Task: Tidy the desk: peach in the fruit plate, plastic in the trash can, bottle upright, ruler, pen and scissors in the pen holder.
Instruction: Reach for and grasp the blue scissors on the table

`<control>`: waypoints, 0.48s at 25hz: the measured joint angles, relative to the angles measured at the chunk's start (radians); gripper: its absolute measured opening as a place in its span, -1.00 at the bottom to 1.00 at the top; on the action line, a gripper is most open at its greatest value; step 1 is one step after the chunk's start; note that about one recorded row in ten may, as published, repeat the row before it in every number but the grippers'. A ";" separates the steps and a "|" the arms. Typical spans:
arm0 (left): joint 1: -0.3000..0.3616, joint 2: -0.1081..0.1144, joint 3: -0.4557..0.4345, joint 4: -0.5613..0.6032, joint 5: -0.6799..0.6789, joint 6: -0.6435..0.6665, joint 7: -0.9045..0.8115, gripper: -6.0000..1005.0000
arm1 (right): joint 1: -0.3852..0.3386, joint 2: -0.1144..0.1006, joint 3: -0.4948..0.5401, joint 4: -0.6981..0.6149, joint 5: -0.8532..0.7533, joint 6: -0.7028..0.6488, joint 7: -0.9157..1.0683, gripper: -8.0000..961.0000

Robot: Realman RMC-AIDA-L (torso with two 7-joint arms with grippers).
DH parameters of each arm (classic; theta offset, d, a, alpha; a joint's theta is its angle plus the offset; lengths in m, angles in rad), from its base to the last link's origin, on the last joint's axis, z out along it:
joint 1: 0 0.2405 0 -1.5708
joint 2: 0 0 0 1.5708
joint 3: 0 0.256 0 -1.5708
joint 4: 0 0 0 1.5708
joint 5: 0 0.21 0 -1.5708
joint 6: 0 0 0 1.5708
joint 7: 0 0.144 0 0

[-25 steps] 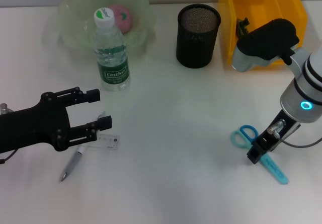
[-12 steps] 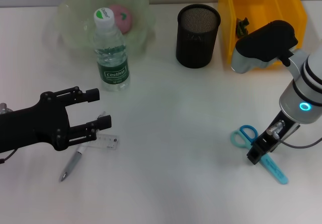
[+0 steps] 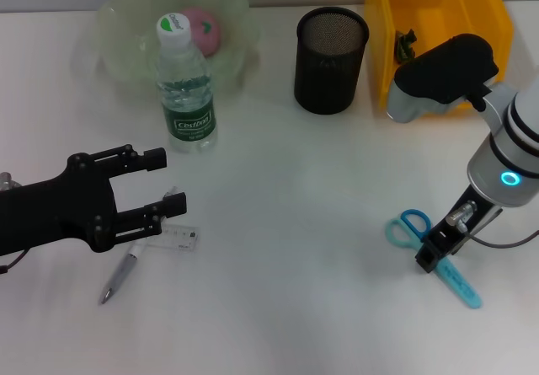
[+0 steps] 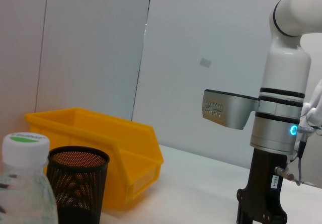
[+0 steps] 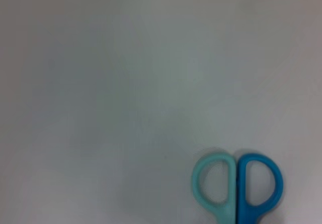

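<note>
Down at the right edge of the desk, the right gripper (image 3: 431, 257) is planted on the blue-and-teal plastic-handled scissors (image 3: 434, 253), and that's where the action sits. Those scissors lie flat on the white desk (image 3: 295, 223), long axis running on a diagonal: finger loops pointing back toward the middle of the desk, blade tip pointing out toward the near right corner. The gripper comes down across the middle of them, just behind the loops, so it hides the pivot; whether its fingers have closed on the scissors or merely straddle them, I can't tell from here. The right wrist camera catches only the two loops, side by side on bare desk.

Target looks to be the black mesh pen holder (image 3: 331, 48), standing well apart toward the far side, with the yellow plastic bin (image 3: 442, 21) just beside it; that bin wall is the thing to steer clear of on the carry.

Over on the left, the left gripper (image 3: 164, 185) hangs with fingers spread wide, holding nothing, right above the clear plastic ruler (image 3: 174, 237) and the grey pen (image 3: 122, 274). The clear water bottle with the green label (image 3: 187, 84) already stands upright, and the pink peach (image 3: 202, 28) sits in the pale green glass bowl (image 3: 126, 29)
</note>
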 joint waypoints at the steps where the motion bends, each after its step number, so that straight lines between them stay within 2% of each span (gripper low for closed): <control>1: 0.000 0.000 0.000 0.000 0.000 0.000 0.000 0.33 | 0.001 0.000 -0.005 0.002 0.000 0.001 -0.001 -0.07; 12: 0.000 0.001 -0.002 0.000 0.000 0.000 0.001 0.32 | -0.021 0.002 -0.025 -0.038 0.007 0.005 -0.002 -0.33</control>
